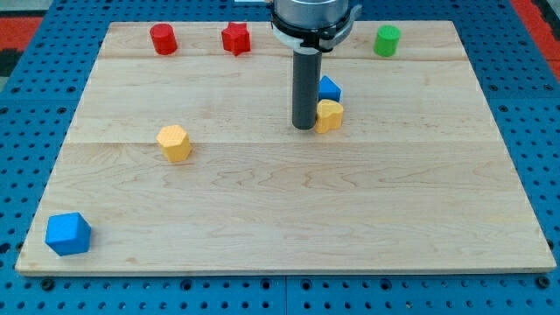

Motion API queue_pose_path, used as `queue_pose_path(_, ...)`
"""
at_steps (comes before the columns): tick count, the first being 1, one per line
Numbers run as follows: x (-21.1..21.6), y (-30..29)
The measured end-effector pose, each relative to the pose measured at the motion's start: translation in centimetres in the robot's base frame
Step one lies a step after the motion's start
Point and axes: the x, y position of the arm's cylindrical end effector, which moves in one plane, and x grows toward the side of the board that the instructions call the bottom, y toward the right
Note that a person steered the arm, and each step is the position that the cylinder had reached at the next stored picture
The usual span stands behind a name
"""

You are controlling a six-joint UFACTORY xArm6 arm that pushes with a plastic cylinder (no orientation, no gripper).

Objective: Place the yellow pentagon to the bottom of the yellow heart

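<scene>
Nearest the camera, at the view's bottom left corner of the desk, sits a blue cube. Moving rightward: a yellow pentagon lies alone at mid-left, well apart from everything else. Along the view's top edge we note a red cylinder, then a red star.

Our tool is a plain dark rod with no jaws, so it holds nothing; its tip rests on the desk just to the left of the yellow heart, touching it or very nearly so. A blue block, shape unclear, sits right behind the heart, against its upper side. A green cylinder stands at the top right.

Judgement: the pentagon has not been engaged; the tip is well away from it, on the wrong block.

Risks:
- Any drift of the tip rightward would shove the heart, and the blue block with it, shifting the target spot.
- Pushing the pentagon off-centre would likely spin it or let it slip aside.
- Overshoot on arrival could knock the heart.
</scene>
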Motion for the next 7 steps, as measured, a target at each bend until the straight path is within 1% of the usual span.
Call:
queue_pose_path(1, -0.4, -9.1)
queue_pose_path(2, -2.9, -17.9)
queue_pose_path(3, -0.8, -23.3)
queue_pose_path(4, 3.4, -21.5)
queue_pose_path(6, 4.8, -12.4)
queue_pose_path(7, 4.0, -13.6)
